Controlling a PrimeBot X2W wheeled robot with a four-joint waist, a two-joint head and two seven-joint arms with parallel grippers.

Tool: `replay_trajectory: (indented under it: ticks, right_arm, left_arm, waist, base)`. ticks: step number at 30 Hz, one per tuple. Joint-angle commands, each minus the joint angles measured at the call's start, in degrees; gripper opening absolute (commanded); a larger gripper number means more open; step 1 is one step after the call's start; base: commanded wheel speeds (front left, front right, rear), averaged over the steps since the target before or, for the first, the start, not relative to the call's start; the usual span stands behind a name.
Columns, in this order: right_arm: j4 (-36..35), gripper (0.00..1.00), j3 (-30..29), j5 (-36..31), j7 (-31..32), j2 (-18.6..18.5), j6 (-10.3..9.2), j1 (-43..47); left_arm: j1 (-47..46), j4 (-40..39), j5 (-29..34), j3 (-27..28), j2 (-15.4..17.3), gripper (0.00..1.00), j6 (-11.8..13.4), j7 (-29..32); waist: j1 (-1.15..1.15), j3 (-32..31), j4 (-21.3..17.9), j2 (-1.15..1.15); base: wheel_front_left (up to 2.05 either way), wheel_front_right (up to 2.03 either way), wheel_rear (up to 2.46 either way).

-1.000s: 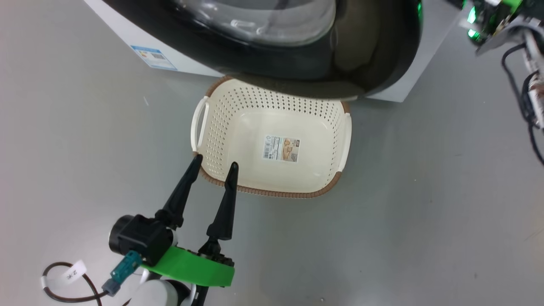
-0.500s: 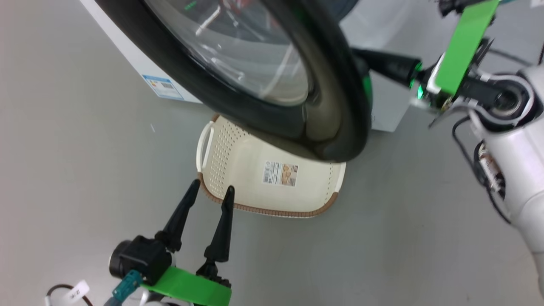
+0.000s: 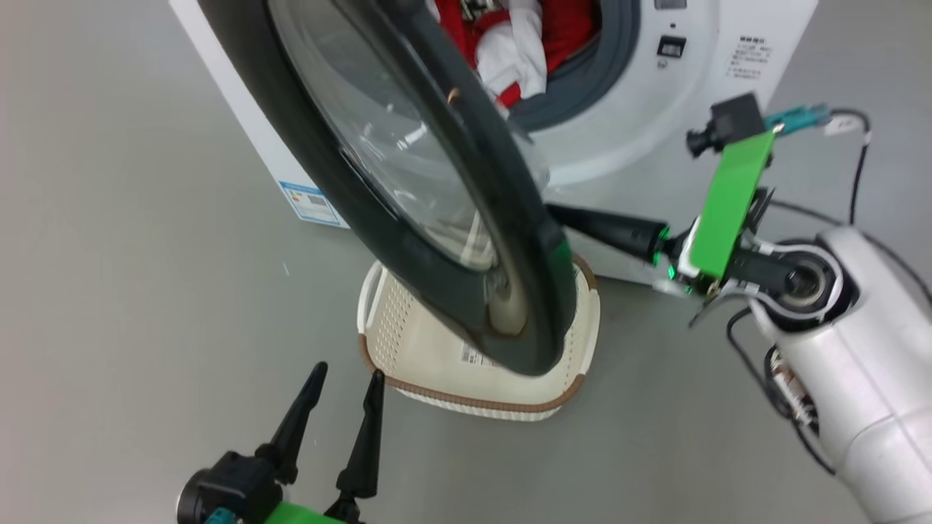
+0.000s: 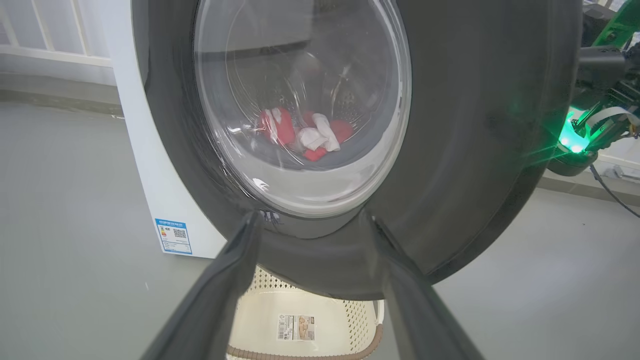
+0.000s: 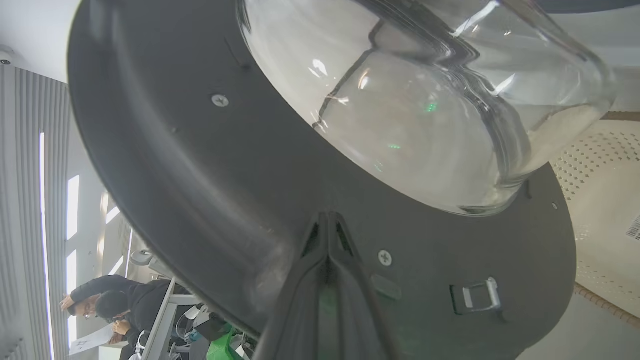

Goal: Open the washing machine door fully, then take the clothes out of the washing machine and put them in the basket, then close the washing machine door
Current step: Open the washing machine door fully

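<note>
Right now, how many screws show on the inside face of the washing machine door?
2. On the washing machine door, one screw sits upper left of the glass; the other lies beside the right gripper's tips, near the latch. More may be hidden.

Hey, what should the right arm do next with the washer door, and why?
Probably push the washing machine door further open with the right gripper, whose shut jaws are at its inner face. The door stands half open, hanging over the basket, and the clothes aren't out yet.
</note>
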Motion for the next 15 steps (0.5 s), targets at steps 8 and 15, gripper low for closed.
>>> replay_trajectory:
  ticks: [8,15]
  right_arm:
    - [-4.5,0.00,1.5,-0.9,-0.6,3.5,0.44,5.1]
    - [-5.6,0.00,1.9,-1.7,-2.0,5.3,0.44,7.8]
  left_arm:
    - [2.2,-1.3,1.3,3.1,0.6,1.00,0.3,-0.5]
    - [3.2,-1.2,1.5,3.9,0.6,1.00,0.1,-0.5]
  waist:
    - [0.00,-3.8,2.9,0.00]
    - [0.00,-5.2,4.9,0.00]
  base:
    - [0.00,0.00,0.00]
    - [0.00,0.00,0.00]
